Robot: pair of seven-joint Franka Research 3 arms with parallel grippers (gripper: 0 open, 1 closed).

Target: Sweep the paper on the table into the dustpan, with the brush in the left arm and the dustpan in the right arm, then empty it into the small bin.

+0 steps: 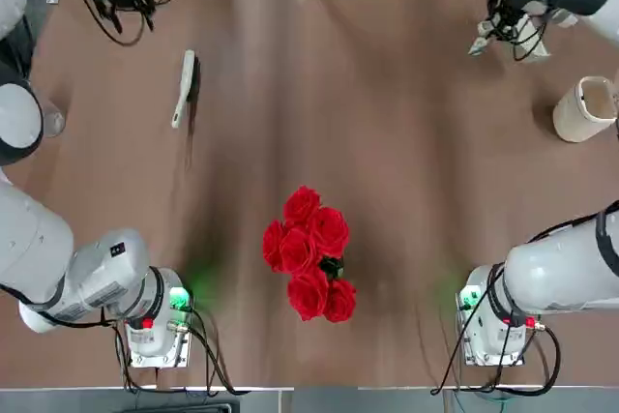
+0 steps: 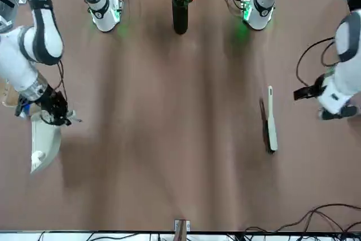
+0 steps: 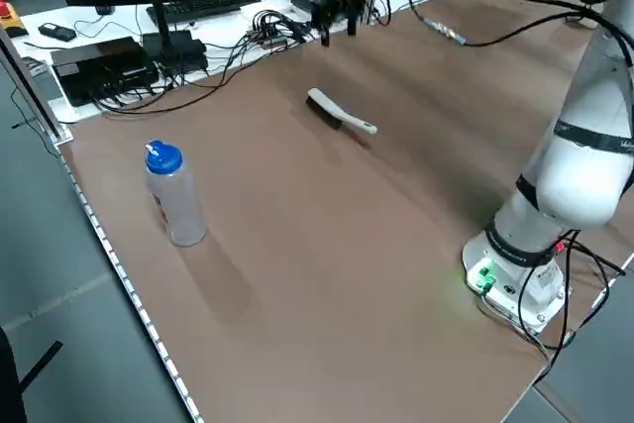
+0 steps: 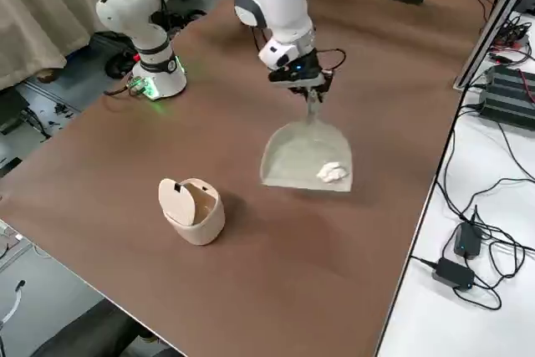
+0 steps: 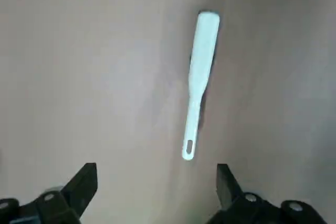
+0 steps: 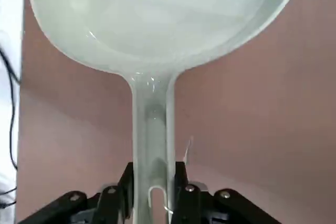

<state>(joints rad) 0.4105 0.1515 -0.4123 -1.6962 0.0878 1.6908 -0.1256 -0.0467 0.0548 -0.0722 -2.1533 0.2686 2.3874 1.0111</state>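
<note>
Brown tabletop (image 1: pixel 406 142) — left gripper's (image 5: pixel 157 190) jaws spread above; right gripper's (image 6: pixel 155 190) pinch the dustpan handle (image 6: pixel 152 145).

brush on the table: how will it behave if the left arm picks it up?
The brush looks rigid, so it should lift without sagging. Its slim, smooth handle may twist between fingertips. It seems to rest partly on its bristles, so a sideways nudge might rock it.
</note>
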